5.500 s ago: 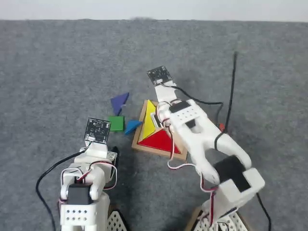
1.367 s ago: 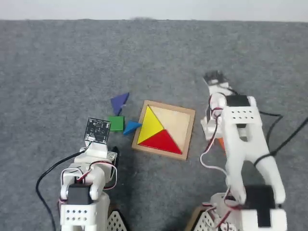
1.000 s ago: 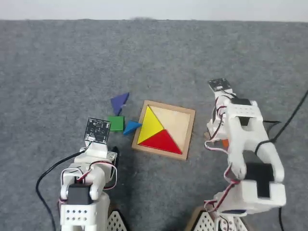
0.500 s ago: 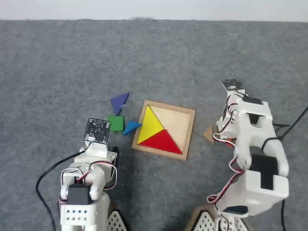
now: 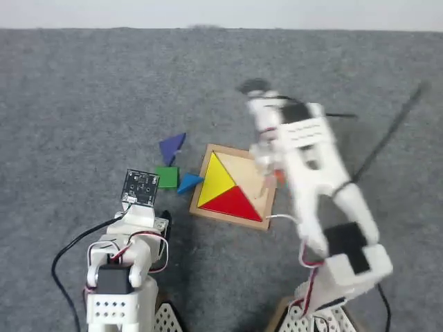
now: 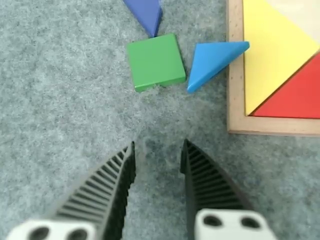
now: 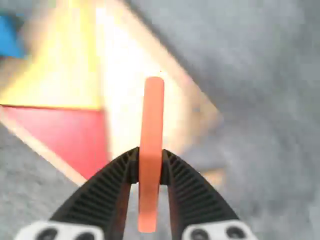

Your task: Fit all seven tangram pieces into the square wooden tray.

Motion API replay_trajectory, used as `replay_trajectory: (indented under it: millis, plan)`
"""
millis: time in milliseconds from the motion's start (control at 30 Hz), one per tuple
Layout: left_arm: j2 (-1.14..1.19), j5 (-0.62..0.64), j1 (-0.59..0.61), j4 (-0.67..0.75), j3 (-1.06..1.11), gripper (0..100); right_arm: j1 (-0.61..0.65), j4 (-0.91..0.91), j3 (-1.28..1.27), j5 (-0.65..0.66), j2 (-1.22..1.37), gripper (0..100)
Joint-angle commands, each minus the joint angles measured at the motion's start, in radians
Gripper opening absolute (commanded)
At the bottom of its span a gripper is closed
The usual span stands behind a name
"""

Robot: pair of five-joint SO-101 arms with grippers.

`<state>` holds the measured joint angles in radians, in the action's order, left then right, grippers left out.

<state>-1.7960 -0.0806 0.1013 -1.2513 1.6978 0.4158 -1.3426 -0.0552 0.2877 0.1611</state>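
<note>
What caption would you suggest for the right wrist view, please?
Right gripper shut on an orange piece, held edge-on over the wooden tray beside its yellow piece and red piece.

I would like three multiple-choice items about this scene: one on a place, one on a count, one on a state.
1. Where is the green square relative to the tray?
A) inside it
B) beside it, on the carpet
C) on its rim

2. How many pieces are seen lying in the tray?
A) two
B) four
C) seven

3. What is the right gripper doing?
A) open, holding nothing
B) shut on the orange piece
C) shut on a blue piece

Answers:
1 B: it lies on carpet outside the rim.
2 A: a yellow triangle and a red triangle.
3 B: the orange piece stands clamped in it.
</note>
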Motion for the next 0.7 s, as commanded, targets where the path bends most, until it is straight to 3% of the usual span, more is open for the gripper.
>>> replay_trajectory:
  millis: [0, 267, 500, 667]
  plan:
    - [-0.017, -0.003, 0.002, -0.005, -0.016, 15, 0.088, 0.013, 0.167, -0.009, 0.124, 0.8]
    - [-0.017, -0.003, 0.002, -0.005, -0.016, 15, 0.157, -0.082, 0.491, -0.064, 0.437, 1.6]
    - [-0.017, -0.003, 0.002, -0.005, -0.016, 15, 0.139, -0.151, 0.629, -0.057, 0.533, 24.6]
    - [-0.017, -0.003, 0.002, -0.005, -0.016, 15, 0.119, -0.216, 0.684, -0.011, 0.535, 27.0]
